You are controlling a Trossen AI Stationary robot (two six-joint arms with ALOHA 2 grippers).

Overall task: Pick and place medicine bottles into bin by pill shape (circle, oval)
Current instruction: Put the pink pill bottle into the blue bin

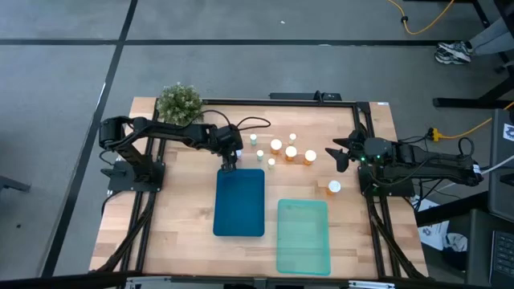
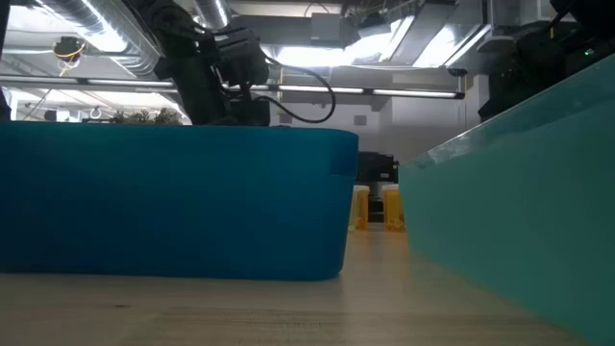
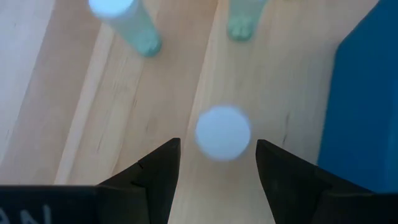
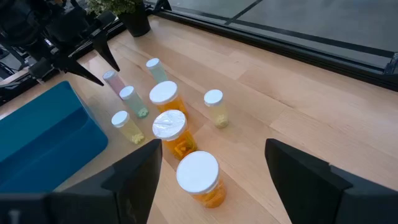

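Several small white-capped medicine bottles stand upright on the wooden table (image 1: pixel 185 209) beyond the bins: pale ones (image 4: pixel 129 124) and larger orange ones (image 4: pixel 166 99). One orange bottle (image 1: pixel 334 187) stands apart near the right arm. My left gripper (image 3: pixel 217 149) is open above a small pale bottle (image 3: pixel 222 132), one finger on either side of its white cap, with gaps to both; this also shows in the right wrist view (image 4: pixel 112 79). My right gripper (image 1: pixel 337 154) is open and empty, right of the group, facing the nearest orange bottle (image 4: pixel 200 177).
A dark blue bin (image 1: pixel 239 202) lies just on the near side of my left gripper. A teal bin (image 1: pixel 303 237) lies right of it, nearer the front edge. A green potted plant (image 1: pixel 178 103) stands at the far left corner.
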